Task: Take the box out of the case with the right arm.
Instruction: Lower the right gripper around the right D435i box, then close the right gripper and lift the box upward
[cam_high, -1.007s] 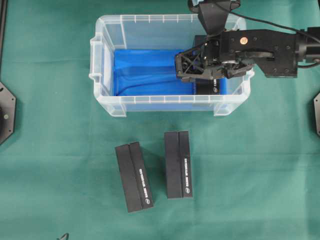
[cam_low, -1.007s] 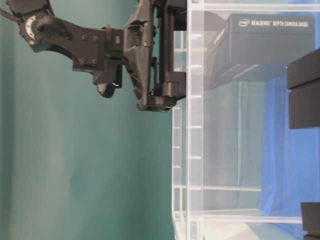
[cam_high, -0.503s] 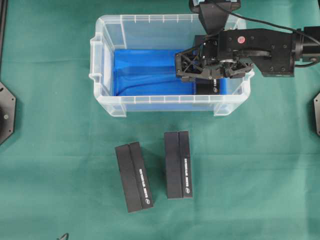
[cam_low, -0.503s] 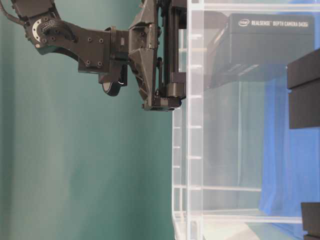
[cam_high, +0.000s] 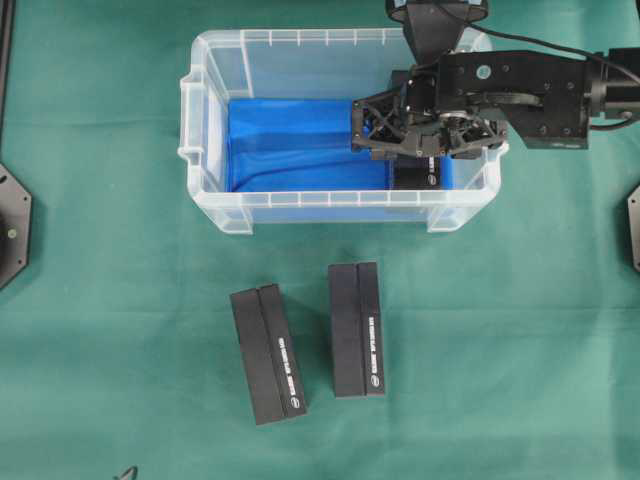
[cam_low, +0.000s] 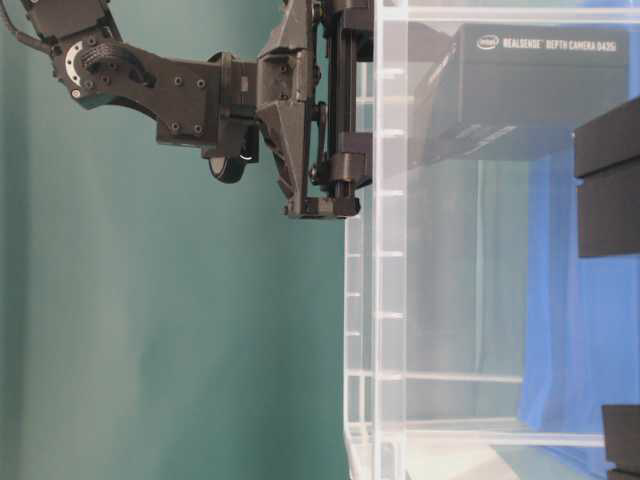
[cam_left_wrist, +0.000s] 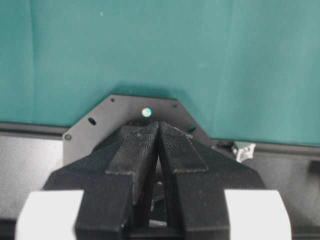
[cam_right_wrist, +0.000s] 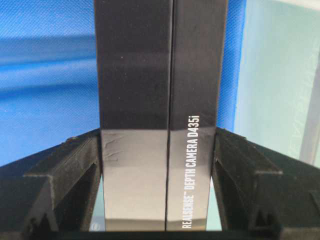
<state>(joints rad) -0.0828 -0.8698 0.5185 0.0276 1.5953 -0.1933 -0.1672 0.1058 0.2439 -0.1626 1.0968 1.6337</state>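
Three black boxes show in the overhead view: two lie on the desk (cam_high: 100, 300) just below the case (cam_high: 205, 150), and the one that matters, the box (cam_high: 415, 176), sits inside the case at its right end, on the blue liner (cam_high: 290, 140) near the right wall. The right claw (cam_high: 400, 132) hangs over the case's right end with the box between its jaws; the wrist view shows a finger (cam_right_wrist: 65, 170) flush against each long side of the box (cam_right_wrist: 160, 100), so the jaws look pressed onto it, though whether the squeeze is complete cannot be told. The left claw (cam_left_wrist: 158, 150) is parked well away from the case over its own base, jaws together and holding nothing. The step in hand looks like securing the hold before the lift. To do it well, I would finish the squeeze until both fingers bear evenly on the smooth sides, since glossy cardboard may slip, then raise the box straight up, keeping it clear of the case's right wall and rim. Only once the bottom edge is above the rim should the arm swing out toward the desk beside the case.
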